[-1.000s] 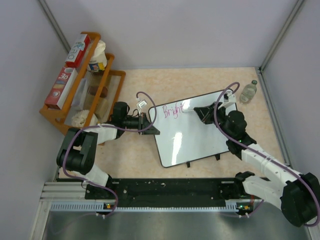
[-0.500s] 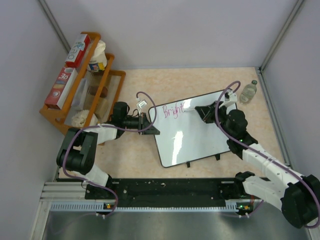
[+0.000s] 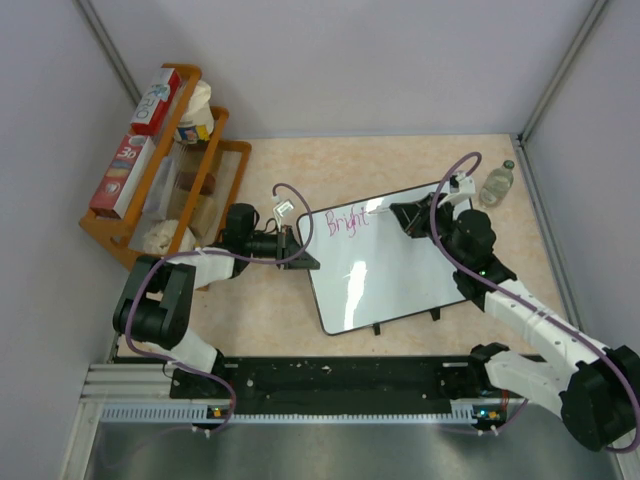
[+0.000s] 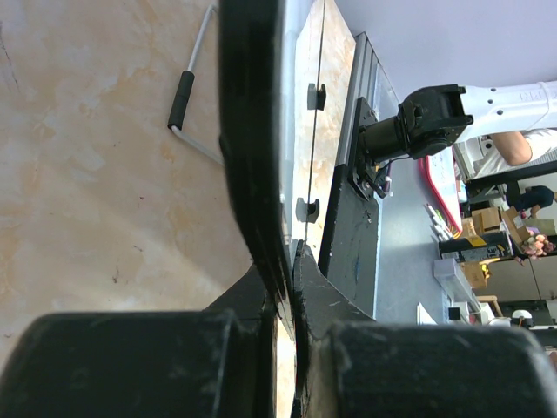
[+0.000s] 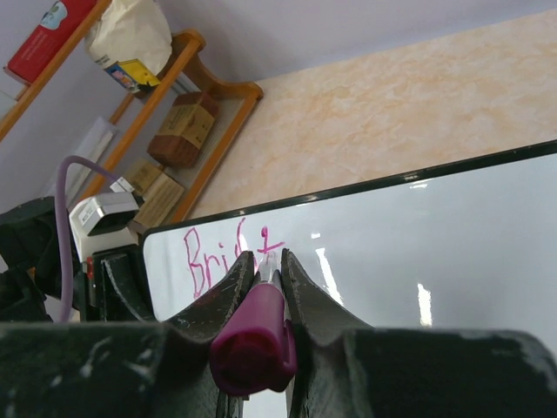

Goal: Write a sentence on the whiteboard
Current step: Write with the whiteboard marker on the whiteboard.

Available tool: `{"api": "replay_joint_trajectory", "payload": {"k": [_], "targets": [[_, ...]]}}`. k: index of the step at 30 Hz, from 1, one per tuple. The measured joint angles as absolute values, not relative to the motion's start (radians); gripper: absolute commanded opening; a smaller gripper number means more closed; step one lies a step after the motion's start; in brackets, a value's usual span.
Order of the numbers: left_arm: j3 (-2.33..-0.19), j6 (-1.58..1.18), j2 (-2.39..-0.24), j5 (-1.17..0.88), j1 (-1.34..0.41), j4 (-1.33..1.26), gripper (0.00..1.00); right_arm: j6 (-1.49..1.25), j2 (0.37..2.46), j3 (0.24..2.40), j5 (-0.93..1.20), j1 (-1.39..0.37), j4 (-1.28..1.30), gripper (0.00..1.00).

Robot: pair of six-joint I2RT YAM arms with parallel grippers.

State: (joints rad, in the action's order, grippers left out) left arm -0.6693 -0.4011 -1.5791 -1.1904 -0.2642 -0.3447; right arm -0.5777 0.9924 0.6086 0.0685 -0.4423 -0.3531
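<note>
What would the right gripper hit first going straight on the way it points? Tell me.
Most likely the whiteboard: the right gripper points nearly level at it, shut on the pink marker, whose tip sits by the pink writing. Contact depth is unclear.

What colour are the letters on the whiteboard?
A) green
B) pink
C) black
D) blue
B: the writing on the whiteboard is pink, the same colour as the marker pinched in the right gripper.
</note>
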Motion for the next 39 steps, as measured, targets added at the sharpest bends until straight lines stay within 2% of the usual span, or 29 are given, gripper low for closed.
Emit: {"api": "replay_joint_trajectory", "payload": {"k": [39], "targets": [[-0.669, -0.402, -1.579, -1.188, -0.264, -0.343, 0.00, -0.561, 1.000, 0.603, 0.007, -0.443, -0.314, 0.00]]}}
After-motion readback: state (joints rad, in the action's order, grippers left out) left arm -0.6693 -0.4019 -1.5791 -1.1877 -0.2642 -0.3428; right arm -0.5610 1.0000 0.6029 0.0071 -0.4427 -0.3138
